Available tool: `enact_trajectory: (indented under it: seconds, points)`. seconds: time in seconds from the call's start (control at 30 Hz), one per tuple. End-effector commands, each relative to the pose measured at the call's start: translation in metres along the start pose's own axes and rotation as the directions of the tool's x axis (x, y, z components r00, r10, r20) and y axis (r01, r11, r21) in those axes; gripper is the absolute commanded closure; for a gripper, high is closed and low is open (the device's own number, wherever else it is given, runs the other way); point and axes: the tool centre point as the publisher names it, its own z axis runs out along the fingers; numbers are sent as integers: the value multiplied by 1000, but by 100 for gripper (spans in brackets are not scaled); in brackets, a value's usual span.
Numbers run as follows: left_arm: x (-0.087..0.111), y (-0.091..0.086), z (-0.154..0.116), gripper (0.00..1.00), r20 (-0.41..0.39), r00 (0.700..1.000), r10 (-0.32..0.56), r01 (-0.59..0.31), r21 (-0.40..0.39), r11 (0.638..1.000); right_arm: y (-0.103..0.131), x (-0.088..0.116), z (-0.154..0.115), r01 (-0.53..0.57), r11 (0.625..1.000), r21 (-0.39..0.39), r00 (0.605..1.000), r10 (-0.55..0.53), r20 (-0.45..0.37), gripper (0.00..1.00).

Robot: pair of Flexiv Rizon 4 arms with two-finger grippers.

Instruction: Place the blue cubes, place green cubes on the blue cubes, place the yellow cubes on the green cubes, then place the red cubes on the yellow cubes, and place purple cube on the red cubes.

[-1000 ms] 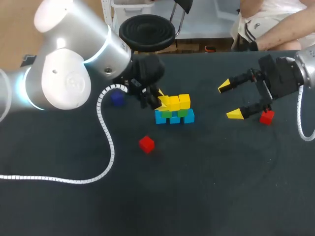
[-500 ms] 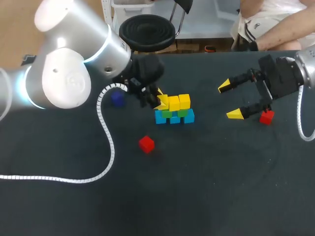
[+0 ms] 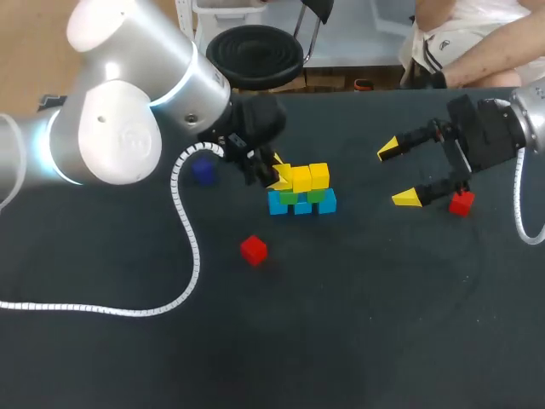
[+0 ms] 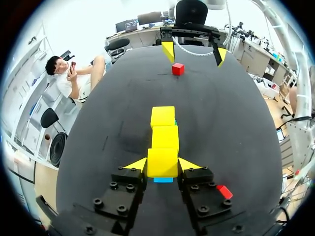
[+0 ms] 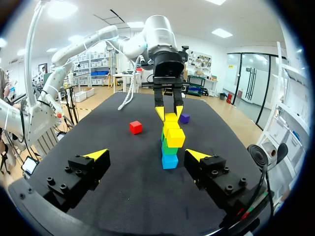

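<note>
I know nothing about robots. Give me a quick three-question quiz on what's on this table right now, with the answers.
1. True or false: the right claw is shut on the small red cube by it.
2. Which colour tops the stack of small coloured cubes? A blue, B green, C yellow.
3. How many red cubes lie loose on the black table?
Key: 1 false, that claw stands open. 2 C. 3 two; the second red cube lies nearer the stack.
</note>
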Motion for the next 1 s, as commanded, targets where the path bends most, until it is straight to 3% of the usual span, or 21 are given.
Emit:
enact_trajectory:
  seconds: [0.03, 1.0]
  points:
    - [0, 2, 1, 100, -9, 1000, -4, 4, 1, 1000, 0, 0, 0, 1, 1000, 1, 1000, -1, 0, 0]
    - [2, 7, 4, 100, -16, 1000, -12, 12, 1, 1000, 0, 0, 0, 1, 1000, 1, 1000, -1, 0, 0]
